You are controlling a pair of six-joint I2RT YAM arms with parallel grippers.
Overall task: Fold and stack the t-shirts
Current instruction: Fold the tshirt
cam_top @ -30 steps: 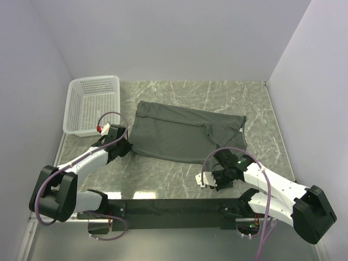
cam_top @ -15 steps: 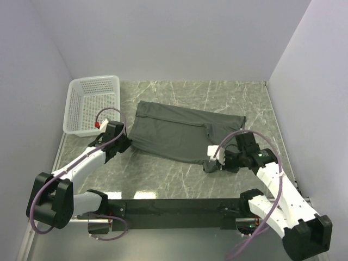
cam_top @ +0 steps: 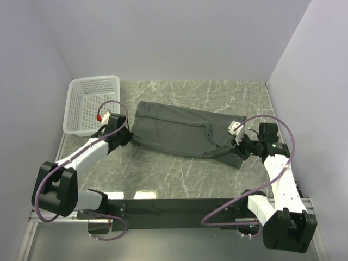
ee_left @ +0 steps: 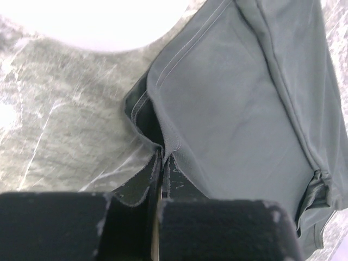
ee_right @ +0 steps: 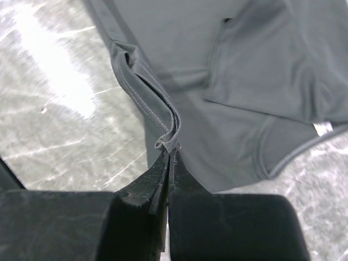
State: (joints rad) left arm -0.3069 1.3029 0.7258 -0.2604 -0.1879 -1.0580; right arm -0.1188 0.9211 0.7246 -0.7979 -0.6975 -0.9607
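Observation:
A dark charcoal-grey t-shirt [cam_top: 176, 129] lies stretched across the middle of the marble table. At its left edge my left gripper [cam_top: 126, 137] is shut on the t-shirt's hem [ee_left: 163, 142], pinched between the tips. On the right side my right gripper [cam_top: 239, 145] is shut on a bunched fold of the t-shirt's edge [ee_right: 169, 140]. In the right wrist view the t-shirt [ee_right: 239, 70] spreads beyond the tips, with a sleeve and a white label showing. In the left wrist view the t-shirt [ee_left: 239, 109] fills the right half.
A white mesh basket [cam_top: 91, 104] stands at the back left, close to the left arm. Grey walls close in the table on the left, back and right. Bare marble [cam_top: 174, 174] shows between the shirt and the arm bases.
My right gripper has risen and moved back from the near right, pulling the shirt's near edge with it. The left gripper has drifted slightly back, still holding the hem.

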